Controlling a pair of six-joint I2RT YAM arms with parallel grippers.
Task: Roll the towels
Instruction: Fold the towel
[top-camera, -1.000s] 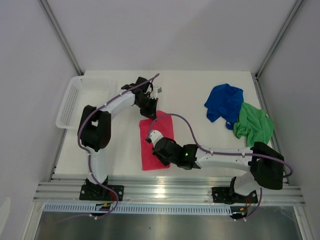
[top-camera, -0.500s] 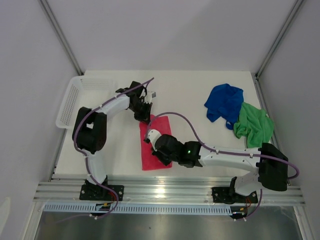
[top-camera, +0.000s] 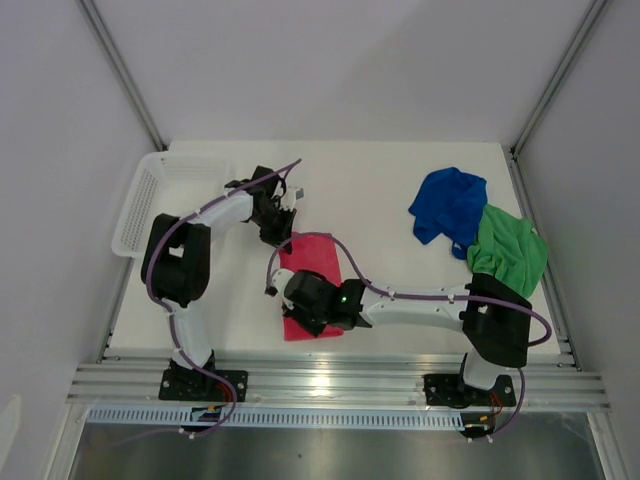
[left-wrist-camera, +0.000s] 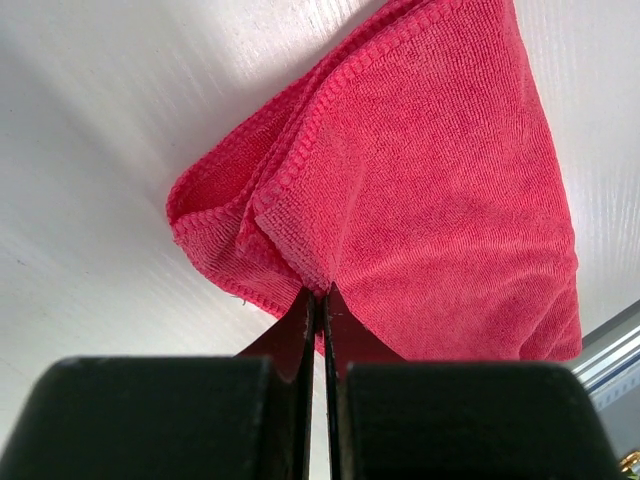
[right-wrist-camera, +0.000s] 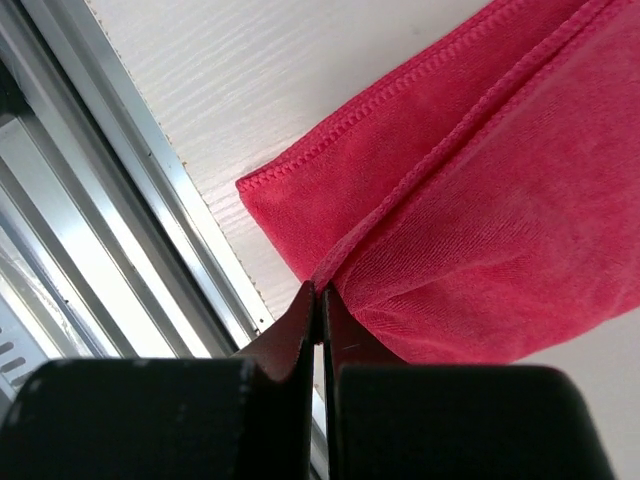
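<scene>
Your pink towel (top-camera: 316, 252) lies lengthwise on the tabletop (top-camera: 400, 195), far end to near end. The left claw (left-wrist-camera: 318, 292) pinches its far corner and the right claw (right-wrist-camera: 318, 287) its near end, so roll along that line.

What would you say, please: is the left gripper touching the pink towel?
Touching. The left wrist view shows the left gripper shut on the pink towel, with the towel's hemmed corner pinched in it.
</scene>
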